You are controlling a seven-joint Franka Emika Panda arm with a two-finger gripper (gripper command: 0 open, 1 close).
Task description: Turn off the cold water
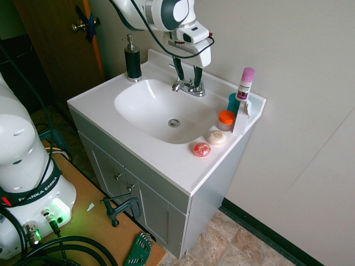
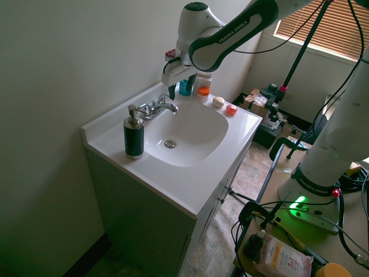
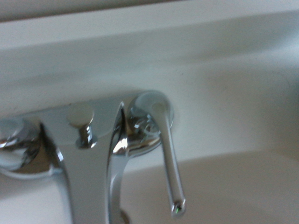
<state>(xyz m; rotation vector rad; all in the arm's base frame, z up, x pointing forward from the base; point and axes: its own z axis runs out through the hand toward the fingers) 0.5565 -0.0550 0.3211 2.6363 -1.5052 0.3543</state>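
1. The pincer (image 1: pixel 188 81) is open, its two dark fingers spread and empty, reaching down at the chrome two-handle faucet (image 1: pixel 195 88). Whether either finger touches a handle is unclear.
2. Taking the sink basin (image 1: pixel 150 113) as a clock in the first exterior view, the faucet stands at about 1 o'clock, on the rear edge of the white countertop (image 1: pixel 186 169). The black soap pump bottle (image 1: pixel 133 62) is at 11 o'clock, the orange-lidded jar (image 1: pixel 226 119) at 3, and the red soap ball (image 1: pixel 202 149) between 4 and 5.
3. The wrist view shows one lever handle (image 3: pixel 171 163) whole, its free end out over the basin; the other handle (image 3: pixel 16 142) is cut off by the frame. Which one serves the cold water cannot be told.
4. No stream shows beneath the spout (image 1: pixel 177 87), yet a thin flow could escape these views, so shut-off stays unconfirmed.
5. The approach looks done. What probably remains is pushing the cold lever to its closed stop, if it isn't there, then backing off. A finger could slip on the smooth chrome or catch the wrong lever.
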